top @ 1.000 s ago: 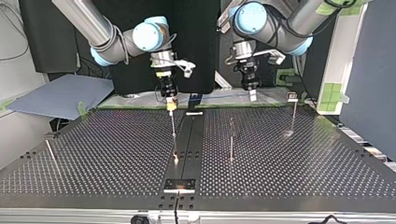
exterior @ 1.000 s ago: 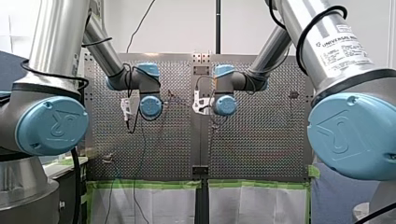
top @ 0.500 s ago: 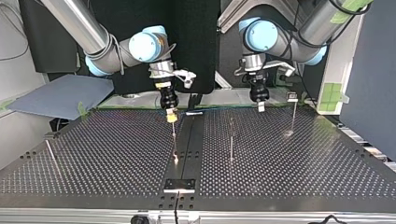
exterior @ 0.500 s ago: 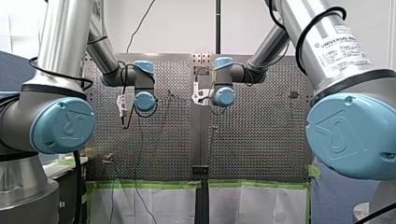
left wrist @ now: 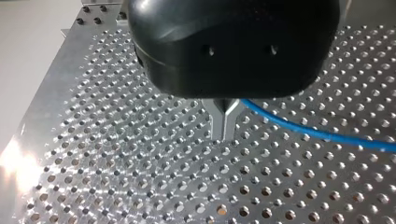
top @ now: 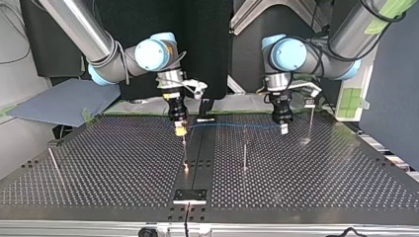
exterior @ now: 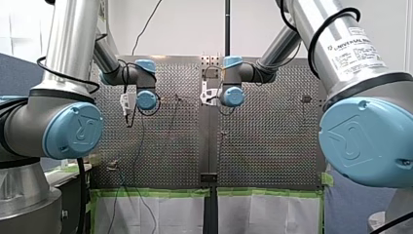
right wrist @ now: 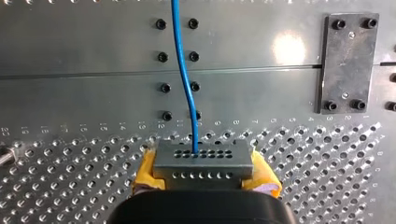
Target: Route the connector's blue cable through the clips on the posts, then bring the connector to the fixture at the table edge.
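In the right wrist view, a grey connector (right wrist: 201, 161) with rows of holes sits between the yellow pads (right wrist: 145, 171) of my right gripper (right wrist: 204, 171), which is shut on it. The blue cable (right wrist: 184, 70) runs out of the connector, ahead over the table. In the top view my right gripper (top: 180, 129) hangs just above a thin post (top: 184, 148). The blue cable (top: 232, 126) stretches level across to my left gripper (top: 283, 129). In the left wrist view, my left gripper's (left wrist: 225, 126) metal fingers are shut on the blue cable (left wrist: 303, 130), low over the perforated plate.
A second post (top: 244, 148) stands under the cable's span. A third post with a clip (top: 309, 102) stands beside my left gripper. A lone post (top: 53, 160) leans at the top view's left. The fixture plate (top: 189, 196) lies at the near edge. A bolted plate (right wrist: 348, 63) lies ahead.
Both grippers have come down and toward the top view's near side. My left gripper has moved to the top view's right, and the blue cable now shows stretched between the two grippers.
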Tool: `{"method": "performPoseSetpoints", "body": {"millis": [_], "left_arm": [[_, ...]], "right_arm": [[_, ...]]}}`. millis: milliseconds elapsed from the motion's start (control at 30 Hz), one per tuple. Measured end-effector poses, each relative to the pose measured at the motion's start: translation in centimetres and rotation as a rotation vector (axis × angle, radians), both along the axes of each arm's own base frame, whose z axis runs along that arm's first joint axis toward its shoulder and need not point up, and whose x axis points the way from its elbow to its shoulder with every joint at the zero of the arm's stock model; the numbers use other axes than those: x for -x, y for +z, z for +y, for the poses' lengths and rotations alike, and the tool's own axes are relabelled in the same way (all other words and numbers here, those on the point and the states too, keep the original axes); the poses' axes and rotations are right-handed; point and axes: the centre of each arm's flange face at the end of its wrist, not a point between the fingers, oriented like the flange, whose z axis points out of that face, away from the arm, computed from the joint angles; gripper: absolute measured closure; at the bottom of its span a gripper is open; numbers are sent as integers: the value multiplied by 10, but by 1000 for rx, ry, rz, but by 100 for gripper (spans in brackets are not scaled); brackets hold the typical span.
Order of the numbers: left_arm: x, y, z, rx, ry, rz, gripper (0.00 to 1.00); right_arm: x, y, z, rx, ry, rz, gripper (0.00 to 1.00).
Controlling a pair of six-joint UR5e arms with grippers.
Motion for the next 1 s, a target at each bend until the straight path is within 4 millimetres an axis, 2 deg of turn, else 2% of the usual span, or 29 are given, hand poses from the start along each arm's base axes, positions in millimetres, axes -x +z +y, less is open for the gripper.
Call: {"method": "performPoseSetpoints", "body": {"millis": [233, 567, 867, 1000], "left_arm": [[-10, -9, -6, -9, -49, 22, 100], [-27, 2, -12, -8, -97, 1, 100], [-44, -11, -18, -8, -118, 22, 100], [-52, -7, -20, 6, -126, 7, 100]], "right_arm": [[3, -7, -7, -9, -10, 3, 100], [4, -7, -16, -8, -19, -4, 100], [11, -6, -27, -6, -37, -9, 100], [15, -7, -32, -6, -44, -9, 100]]}}
